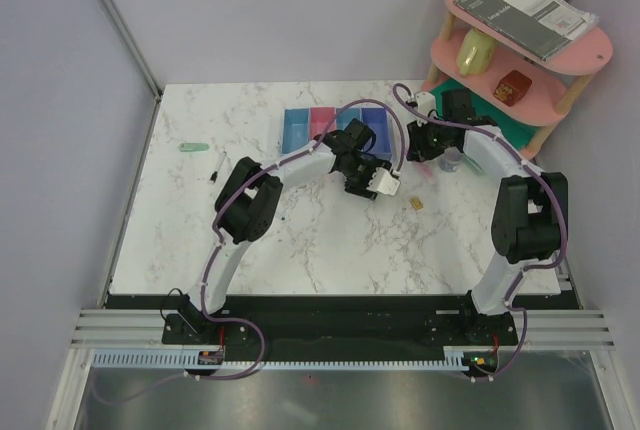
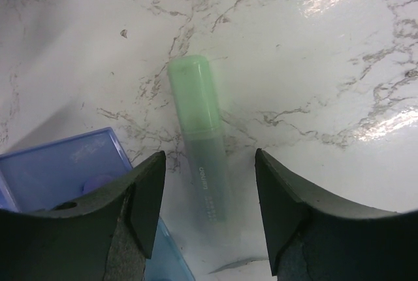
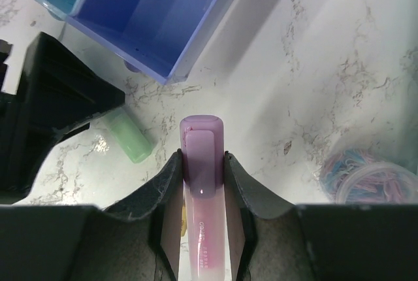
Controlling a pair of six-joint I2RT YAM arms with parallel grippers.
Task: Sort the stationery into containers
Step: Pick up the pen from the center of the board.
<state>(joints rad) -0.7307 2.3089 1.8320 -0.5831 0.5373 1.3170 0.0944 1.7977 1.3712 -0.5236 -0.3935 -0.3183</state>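
marble table (image 1: 300,240) | trays (image 1: 297,130) | green marker (image 1: 193,147) | gold clip (image 1: 416,205)

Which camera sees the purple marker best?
The right wrist view. The purple marker sits big in the middle there, pinched between the fingers of the right pincer. The top external view shows only a tiny pink sliver of it. The left wrist view does not show it at all.

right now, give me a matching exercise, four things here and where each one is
1 pink-purple marker
2 pale green marker
3 gold clip
4 spiral notebook

a on top of the pink shelf
b clamped in the right gripper
c loose on the table, outside both grippers
d lying between the open jaws of the left gripper

Pairs: 1-b, 2-d, 3-c, 4-a
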